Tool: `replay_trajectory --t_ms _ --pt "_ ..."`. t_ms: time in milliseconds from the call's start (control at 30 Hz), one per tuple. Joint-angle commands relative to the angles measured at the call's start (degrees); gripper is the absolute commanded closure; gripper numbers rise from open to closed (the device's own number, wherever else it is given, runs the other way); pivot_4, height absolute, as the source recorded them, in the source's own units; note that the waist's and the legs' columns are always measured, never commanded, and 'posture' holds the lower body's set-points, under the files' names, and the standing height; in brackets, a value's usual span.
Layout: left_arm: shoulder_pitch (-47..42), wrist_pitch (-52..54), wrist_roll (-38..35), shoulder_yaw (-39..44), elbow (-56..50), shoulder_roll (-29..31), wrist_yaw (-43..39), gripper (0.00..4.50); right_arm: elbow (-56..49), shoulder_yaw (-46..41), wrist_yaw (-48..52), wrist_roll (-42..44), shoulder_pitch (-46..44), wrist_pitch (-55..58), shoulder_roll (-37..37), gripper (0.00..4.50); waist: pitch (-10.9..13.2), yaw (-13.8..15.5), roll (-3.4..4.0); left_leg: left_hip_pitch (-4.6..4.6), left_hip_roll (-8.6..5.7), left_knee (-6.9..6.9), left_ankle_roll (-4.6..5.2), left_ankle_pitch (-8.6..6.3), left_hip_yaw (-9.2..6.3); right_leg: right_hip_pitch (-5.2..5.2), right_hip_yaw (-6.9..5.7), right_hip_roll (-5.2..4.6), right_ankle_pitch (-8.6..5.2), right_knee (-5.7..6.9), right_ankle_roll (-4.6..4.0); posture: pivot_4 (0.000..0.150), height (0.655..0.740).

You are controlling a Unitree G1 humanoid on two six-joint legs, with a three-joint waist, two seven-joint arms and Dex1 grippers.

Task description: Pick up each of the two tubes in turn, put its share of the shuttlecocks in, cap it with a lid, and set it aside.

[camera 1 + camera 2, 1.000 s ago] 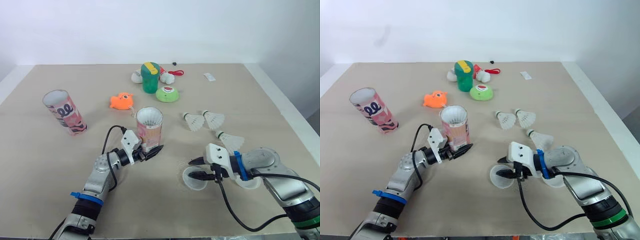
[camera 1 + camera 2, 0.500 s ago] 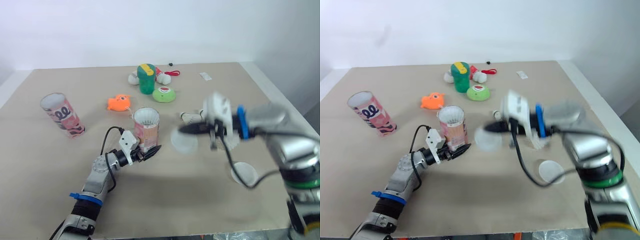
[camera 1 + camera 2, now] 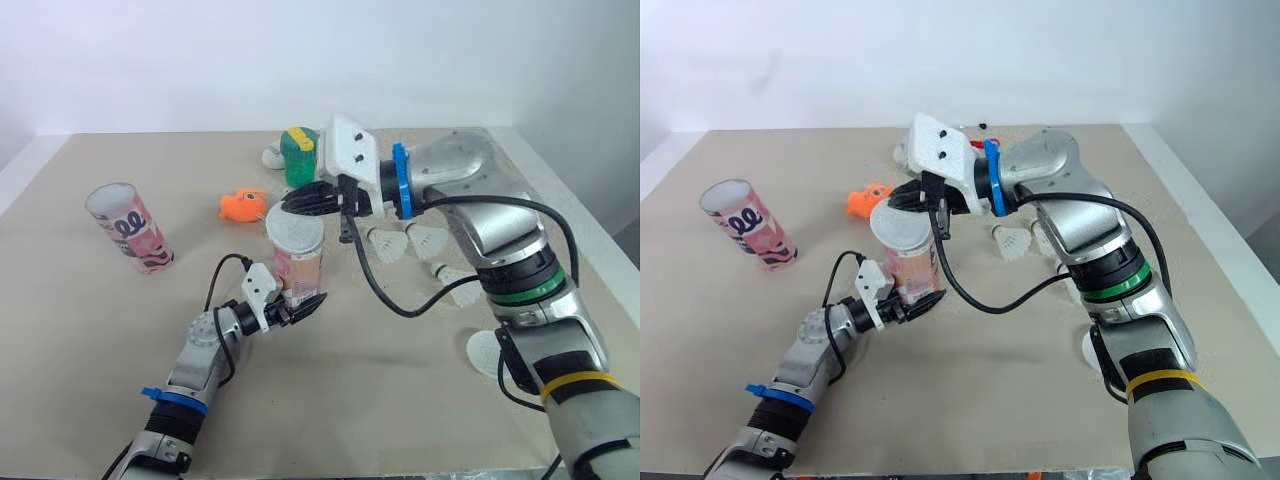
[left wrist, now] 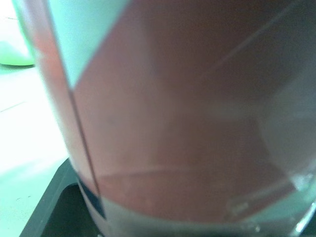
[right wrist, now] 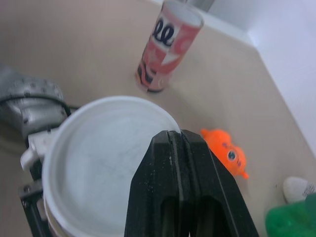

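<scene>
Item one, the pink tube (image 3: 298, 262): it stands upright near the middle of the table (image 3: 80, 330), with a translucent white lid (image 5: 103, 148) lying across its mouth. Your left claw (image 3: 305, 303) grasps this tube low at its base, one black finger to each side. Your right claw (image 3: 290, 201) reaches in from the right side, its two fingers clenched flat together with the tips over the lid's rim; you cannot tell from here whether they pinch the rim or merely rest on it. Item two, the second tube (image 3: 130, 228): same pink print, mouth open, standing well apart toward your left. Item three, loose shuttlecocks: two (image 3: 388, 243) (image 3: 428, 240) side by side beyond the right forearm, and a third (image 3: 462, 285) nearer to you, all lying on the table. Item four, a spare lid (image 3: 483, 352): flat on the table near your right, partly hidden by the arm. Sundries at the far end: an orange fish toy (image 3: 243, 204) and a green cup (image 3: 297, 158).
</scene>
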Motion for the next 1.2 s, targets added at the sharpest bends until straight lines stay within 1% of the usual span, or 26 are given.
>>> replay_trajectory --t_ms 33,667,1000,1200 --pt "2.72 1.84 0.58 -0.59 1.35 0.78 0.29 1.30 -1.03 0.28 1.31 -1.57 -0.46 -1.84 -0.73 4.44 0.00 0.00 0.00 0.00 0.01 0.00 0.00 0.00 -0.01 0.00 0.00 0.01 0.00 0.00 -0.01 0.150 0.7400" --pt "2.26 2.27 0.75 -1.11 1.57 0.86 0.17 1.30 -0.28 2.94 2.38 -8.53 1.33 -7.08 0.04 4.44 -0.01 -0.06 0.02 0.00 0.00 -0.05 0.01 -0.01 0.00 -0.03 0.00 0.01 -0.05 0.00 -0.03 0.150 0.7400" --pt "2.04 2.39 0.78 -1.12 1.83 0.91 0.08 1.30 -0.59 3.42 1.44 -9.75 3.78 -7.42 2.84 4.44 -0.07 -0.16 0.09 0.05 0.03 -0.05 0.01 -0.01 -0.01 -0.01 -0.01 0.04 -0.04 0.00 -0.05 0.150 0.7400" --pt "1.80 2.35 0.78 -1.12 2.15 0.83 0.04 1.30 -0.57 3.86 -0.42 -11.97 6.29 -8.40 3.78 4.44 -0.30 -0.24 0.23 0.17 0.06 -0.07 0.01 -0.01 0.00 0.05 0.01 0.08 -0.04 0.01 -0.07 0.150 0.7400"
